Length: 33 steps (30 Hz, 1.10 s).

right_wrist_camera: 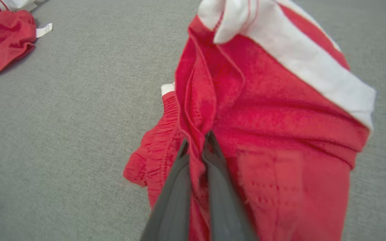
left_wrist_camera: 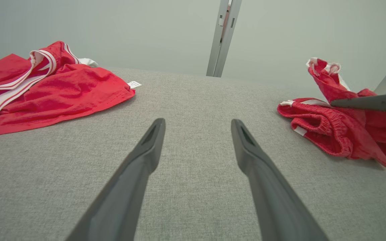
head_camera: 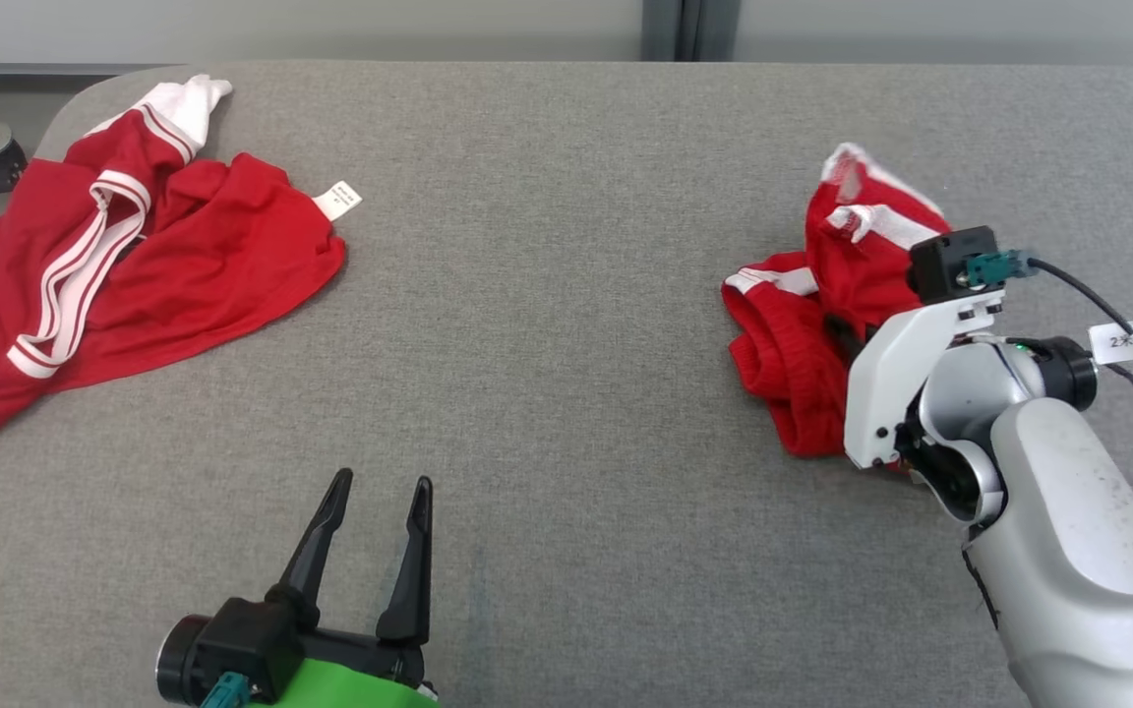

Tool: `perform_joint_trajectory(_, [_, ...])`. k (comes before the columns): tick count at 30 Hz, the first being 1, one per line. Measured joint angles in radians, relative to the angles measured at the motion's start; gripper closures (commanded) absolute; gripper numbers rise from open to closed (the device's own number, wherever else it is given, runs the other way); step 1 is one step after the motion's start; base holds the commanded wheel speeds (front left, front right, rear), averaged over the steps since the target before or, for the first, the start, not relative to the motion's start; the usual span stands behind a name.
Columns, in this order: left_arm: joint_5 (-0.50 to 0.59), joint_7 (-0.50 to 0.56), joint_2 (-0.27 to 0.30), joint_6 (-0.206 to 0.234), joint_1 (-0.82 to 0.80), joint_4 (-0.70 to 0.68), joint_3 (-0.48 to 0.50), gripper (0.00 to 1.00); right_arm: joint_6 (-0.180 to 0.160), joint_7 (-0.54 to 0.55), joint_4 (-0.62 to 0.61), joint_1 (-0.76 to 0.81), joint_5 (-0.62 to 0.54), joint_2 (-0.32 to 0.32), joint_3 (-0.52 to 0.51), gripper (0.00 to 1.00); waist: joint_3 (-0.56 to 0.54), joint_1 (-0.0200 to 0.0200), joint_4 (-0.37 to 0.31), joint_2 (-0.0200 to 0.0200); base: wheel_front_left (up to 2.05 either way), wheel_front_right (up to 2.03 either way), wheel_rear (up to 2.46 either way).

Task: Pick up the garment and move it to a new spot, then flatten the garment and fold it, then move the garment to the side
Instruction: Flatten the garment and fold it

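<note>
Nearest the robot, the left gripper [head_camera: 382,480] hovers low over the grey cloth-covered surface [head_camera: 566,413]. Its two dark fingers [left_wrist_camera: 146,157] are spread wide apart with nothing between them, pointing away across a bare stretch of the surface.

Further out on the robot's right, the pale right forearm [head_camera: 1068,511] reaches forward and inward to the garment [head_camera: 793,364], a pair of red shorts with white side stripes. The right gripper [right_wrist_camera: 198,140] has its fingers [right_wrist_camera: 176,201] pinched tightly together on a fold of the red fabric. The held part of the garment is drawn up into a peak, its white-striped edge standing highest. The gathered waistband and the rest of the cloth sag in a crumpled heap that touches the surface on the right side, well apart from the left gripper. A black cable [head_camera: 1098,295] with a small white tag runs off the right wrist.

At the far left corner of the surface lies a second red garment, a jersey [head_camera: 212,246] with white trim. It is rumpled and partly spread, and a small white label [head_camera: 338,200] sticks out of its right edge. Beyond the far edge stands a pale wall with a grey upright post [head_camera: 689,29].
</note>
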Motion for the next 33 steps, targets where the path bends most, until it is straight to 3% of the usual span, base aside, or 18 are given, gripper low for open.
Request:
perform_joint_trajectory(12, [-0.021,0.0,-0.001,0.0,-0.003,0.02,-0.007,0.0,0.0,-0.001,0.082,-0.012,0.005,-0.023,0.073,0.98,-0.004,0.0,0.054,0.0,0.0,0.0,0.0])
perform_joint_trajectory(13, [-0.023,0.0,-0.001,0.0,-0.003,0.021,-0.007,0.0,0.0,-0.01,0.083,-0.014,0.005,-0.021,0.08,0.71,-0.004,0.0,0.053,0.0,0.0,0.0,0.0])
perform_joint_trajectory(15, [-0.024,0.0,-0.001,0.0,-0.003,0.023,-0.01,0.0,0.0,-0.013,0.084,-0.015,0.009,-0.015,0.1,0.43,-0.007,0.0,0.051,0.0,0.0,0.0,0.0])
perform_joint_trajectory(16, [-0.024,0.0,-0.001,0.0,-0.003,0.024,-0.011,0.0,0.0,-0.026,0.082,-0.014,0.011,-0.012,0.107,0.0,-0.009,0.0,0.049,0.0,0.0,0.0,0.0])
perform_joint_trajectory(26, [-0.015,0.0,-0.001,0.0,0.019,0.033,0.015,0.0,0.0,-0.168,-0.055,0.082,0.061,-0.016,0.117,0.0,-0.062,0.0,0.026,0.0,0.0,0.0,0.0])
perform_joint_trajectory(33, [0.003,0.0,-0.001,0.001,0.074,0.014,0.052,0.0,0.0,-0.306,-0.136,0.205,0.011,-0.051,-0.005,0.0,-0.116,0.0,-0.004,0.0,0.0,0.0,0.0])
